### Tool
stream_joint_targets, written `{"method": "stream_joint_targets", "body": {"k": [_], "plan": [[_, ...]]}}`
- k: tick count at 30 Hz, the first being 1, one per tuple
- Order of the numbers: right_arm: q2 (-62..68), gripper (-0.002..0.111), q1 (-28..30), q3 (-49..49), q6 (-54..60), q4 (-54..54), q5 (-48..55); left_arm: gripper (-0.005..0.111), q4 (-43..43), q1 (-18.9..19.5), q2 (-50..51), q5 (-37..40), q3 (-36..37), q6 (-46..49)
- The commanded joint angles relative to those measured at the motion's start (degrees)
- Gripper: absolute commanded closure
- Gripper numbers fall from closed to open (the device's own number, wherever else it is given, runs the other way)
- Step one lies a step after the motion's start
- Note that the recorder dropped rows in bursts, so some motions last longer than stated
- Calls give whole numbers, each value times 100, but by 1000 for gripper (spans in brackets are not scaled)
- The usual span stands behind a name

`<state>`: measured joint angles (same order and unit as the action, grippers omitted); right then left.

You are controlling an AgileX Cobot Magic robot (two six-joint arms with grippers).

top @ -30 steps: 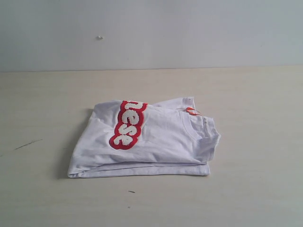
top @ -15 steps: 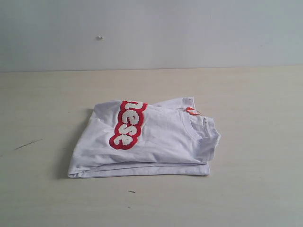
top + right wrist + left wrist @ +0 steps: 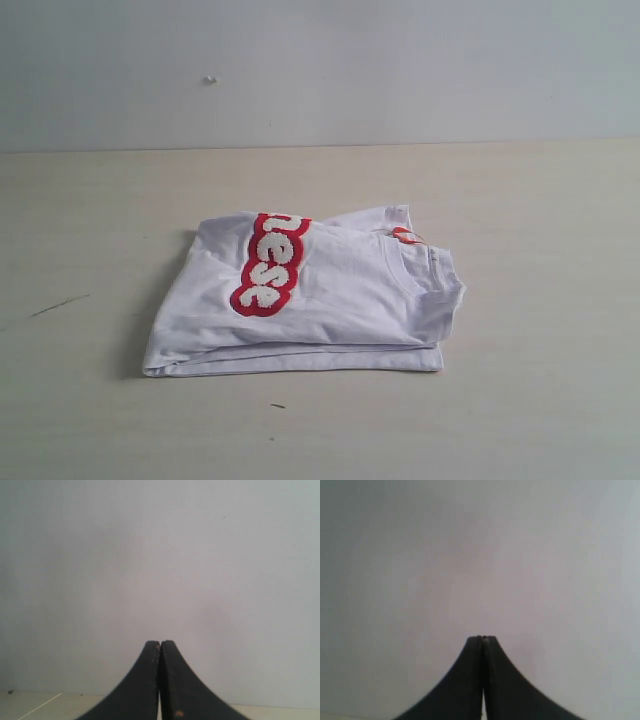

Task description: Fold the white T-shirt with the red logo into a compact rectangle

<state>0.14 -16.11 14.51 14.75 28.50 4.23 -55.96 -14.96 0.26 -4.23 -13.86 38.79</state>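
Observation:
The white T-shirt point(image 3: 330, 300) lies folded in a rough rectangle in the middle of the table in the exterior view. Its red logo point(image 3: 268, 262) with fluffy white letters runs across the top layer, and the ribbed collar with an orange tag point(image 3: 405, 236) shows at the right end. Neither arm appears in the exterior view. In the left wrist view my left gripper point(image 3: 481, 638) is shut, its black fingers pressed together with nothing between them, facing a blank wall. My right gripper point(image 3: 160, 642) is likewise shut and empty in the right wrist view.
The pale wooden table point(image 3: 540, 400) stretches around the shirt, with a dark scratch point(image 3: 58, 304) at the left and a small speck point(image 3: 277, 405) in front. A plain grey wall point(image 3: 320, 70) stands behind. A strip of table edge point(image 3: 35, 705) shows in the right wrist view.

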Motion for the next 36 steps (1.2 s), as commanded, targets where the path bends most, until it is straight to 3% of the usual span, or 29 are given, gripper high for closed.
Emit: {"method": "stream_joint_targets", "body": {"k": [1, 36], "plan": [[-14, 108, -18, -37, 54, -17, -66, 107, -60, -41, -26, -342, 36, -72], [-14, 108, -18, -37, 38, -17, 60, 107, 122, -41, -26, -227, 36, -325]]}}
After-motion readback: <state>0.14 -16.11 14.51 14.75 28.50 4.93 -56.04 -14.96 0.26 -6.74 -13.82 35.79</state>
